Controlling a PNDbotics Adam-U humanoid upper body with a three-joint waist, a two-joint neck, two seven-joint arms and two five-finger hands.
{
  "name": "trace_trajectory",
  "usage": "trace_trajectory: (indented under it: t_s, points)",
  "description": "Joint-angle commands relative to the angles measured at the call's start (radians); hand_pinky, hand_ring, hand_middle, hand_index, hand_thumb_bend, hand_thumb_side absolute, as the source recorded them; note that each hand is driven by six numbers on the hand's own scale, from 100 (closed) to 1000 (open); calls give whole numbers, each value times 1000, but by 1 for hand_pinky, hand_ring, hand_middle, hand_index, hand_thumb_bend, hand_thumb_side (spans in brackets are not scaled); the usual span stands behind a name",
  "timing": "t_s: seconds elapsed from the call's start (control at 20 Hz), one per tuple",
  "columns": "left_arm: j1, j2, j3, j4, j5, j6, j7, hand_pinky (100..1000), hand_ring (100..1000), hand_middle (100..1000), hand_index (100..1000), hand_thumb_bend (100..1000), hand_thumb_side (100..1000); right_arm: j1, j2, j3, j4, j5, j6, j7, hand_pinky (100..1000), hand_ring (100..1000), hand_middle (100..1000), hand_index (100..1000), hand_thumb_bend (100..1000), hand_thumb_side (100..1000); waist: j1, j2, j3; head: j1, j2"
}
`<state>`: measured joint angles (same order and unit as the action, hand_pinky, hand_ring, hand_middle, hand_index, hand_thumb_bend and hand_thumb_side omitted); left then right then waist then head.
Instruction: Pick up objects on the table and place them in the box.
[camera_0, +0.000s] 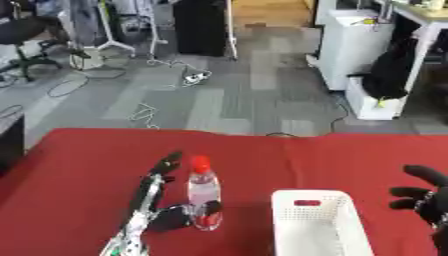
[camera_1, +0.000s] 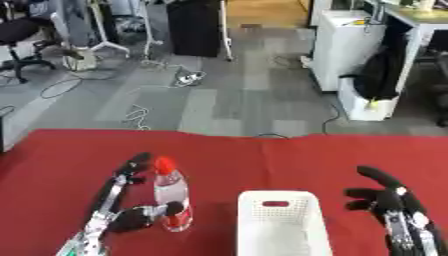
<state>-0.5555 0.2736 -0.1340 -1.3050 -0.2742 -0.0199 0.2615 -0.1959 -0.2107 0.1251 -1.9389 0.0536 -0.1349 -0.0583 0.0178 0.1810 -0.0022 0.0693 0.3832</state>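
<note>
Bench (camera_0: 79, 180): covered in red cloth, spanning the near half of the scene; office floor with cables beyond its far edge.

Bottle (camera_0: 203, 195): clear plastic, red cap, red label band low on the body. Stands upright on the bench, left of centre, just left of the box.

Box (camera_0: 311, 225): white perforated basket with a handle slot in its far wall, near centre-right, open top. Nothing visible inside the part that shows.

Left hand (camera_0: 162, 200): reaching in from the near left, lying along the bottle's left side. Fingers extended past the bottle toward the far side, thumb tucked in at the bottle's base; contact with the bottle looks likely, but the fingers are not yet wrapped round it.

Right hand (camera_1: 385, 197): near right, beside the box, fingers spread and relaxed, holding nothing, idle.

Step in hand, by judgement: the approach to grasping the bottle. Next move calls for closing fingers and thumb round the body, lifting clear, carrying right over the box rim, then lowering.
</note>
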Motion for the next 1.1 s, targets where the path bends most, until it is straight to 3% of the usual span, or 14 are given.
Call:
trace_trajectory:
  t_s: [0.05,0.55,1.1]
  points:
    - [-34,21,9,42,3,-21,20,796,895,880,956,938,530,-10,-5,1,-13,-4,-3,5,599,670,819,860,100,836,0,-14,-4,10,-18]
    - [-51,-6,-1,93,10,-60,16,793,889,867,951,912,528,-12,-4,1,-13,-6,-2,8,599,671,820,861,100,836,5,-9,-12,2,-12]
    - [-56,-62,-23,106,12,-71,32,719,816,795,915,909,506,-18,-3,2,-11,-12,0,11,600,672,820,861,100,835,15,-6,-37,-4,-16]
